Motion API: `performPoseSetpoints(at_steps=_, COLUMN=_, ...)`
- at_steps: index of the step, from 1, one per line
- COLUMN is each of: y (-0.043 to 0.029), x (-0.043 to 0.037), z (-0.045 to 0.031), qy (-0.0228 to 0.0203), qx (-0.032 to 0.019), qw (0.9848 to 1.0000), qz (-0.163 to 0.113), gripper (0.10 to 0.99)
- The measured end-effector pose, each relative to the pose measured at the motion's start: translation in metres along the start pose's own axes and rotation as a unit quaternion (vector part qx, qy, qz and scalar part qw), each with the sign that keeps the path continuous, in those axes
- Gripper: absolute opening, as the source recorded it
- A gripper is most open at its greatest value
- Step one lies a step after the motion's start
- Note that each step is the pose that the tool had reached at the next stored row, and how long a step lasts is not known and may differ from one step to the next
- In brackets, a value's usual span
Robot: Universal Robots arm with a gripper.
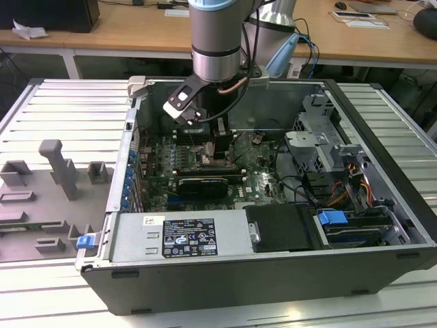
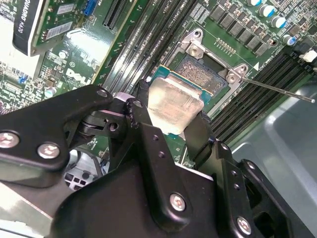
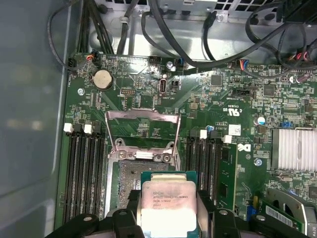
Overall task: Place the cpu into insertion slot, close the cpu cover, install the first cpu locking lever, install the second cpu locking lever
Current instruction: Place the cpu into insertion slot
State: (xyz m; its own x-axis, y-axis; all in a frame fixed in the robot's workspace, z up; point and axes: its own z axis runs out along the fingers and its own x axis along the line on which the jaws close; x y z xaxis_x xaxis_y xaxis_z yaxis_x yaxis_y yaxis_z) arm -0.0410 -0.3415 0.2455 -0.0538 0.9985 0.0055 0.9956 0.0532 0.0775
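Tool state: gripper point(image 2: 172, 108) clenched on the cpu point(image 2: 174, 98), 2 fingers point(image 2: 142, 101) at opposite edges. Chip sits over the insertion slot point(image 2: 202, 74), hiding part of it; contact cannot be told. The cpu cover point(image 3: 142, 115) stands open. Lid carries faint print; 1 chip edge is hidden behind the gripper.

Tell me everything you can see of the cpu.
The cpu is a small flat square chip: a pale silver-grey metal top with faint print, and a thin green edge showing around it. The gripper clamps it from two opposite sides, its black fingers touching the chip's edges. It hangs over part of the insertion slot, not yet seated. The cpu cover stands open beyond it.
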Motion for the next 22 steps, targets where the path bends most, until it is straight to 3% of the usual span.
performPoseSetpoints(at_steps=22, y=-0.0040, x=0.0002, z=0.0062, qy=-0.0008, qx=-0.0030, qw=1.0000, qz=0.009, gripper=0.533)
